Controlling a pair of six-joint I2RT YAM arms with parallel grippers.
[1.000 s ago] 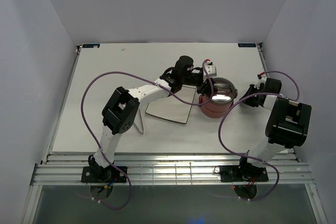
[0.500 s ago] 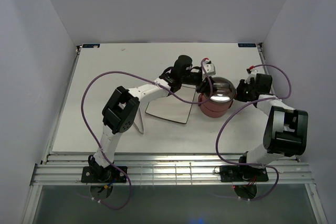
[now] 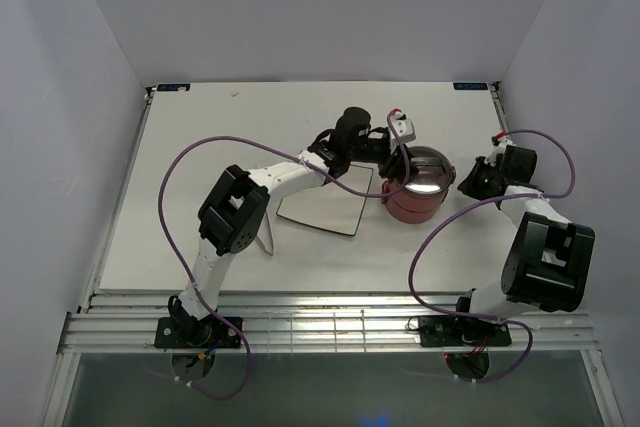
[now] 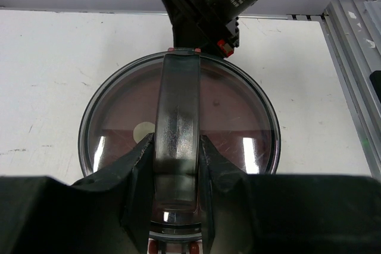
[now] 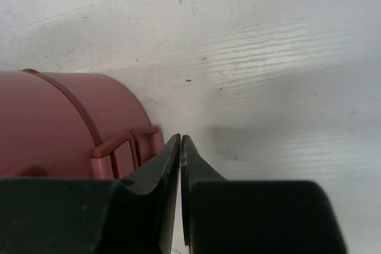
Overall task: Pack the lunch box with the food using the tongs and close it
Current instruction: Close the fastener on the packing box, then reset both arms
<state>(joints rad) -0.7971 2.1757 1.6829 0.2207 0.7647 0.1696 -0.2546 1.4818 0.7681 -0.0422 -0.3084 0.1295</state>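
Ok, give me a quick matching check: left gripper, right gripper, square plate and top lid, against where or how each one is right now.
1 left gripper
2 right gripper
3 square plate
4 top lid

a jaws shut on nothing, at the right side of the lunch box
b over the lunch box
c jaws clamped on the lid's handle
d flat on the table, left of the lunch box

Pairs: 1c, 2a, 3d, 4b

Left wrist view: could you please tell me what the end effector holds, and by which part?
The left end effector grips the top lid by its central handle.
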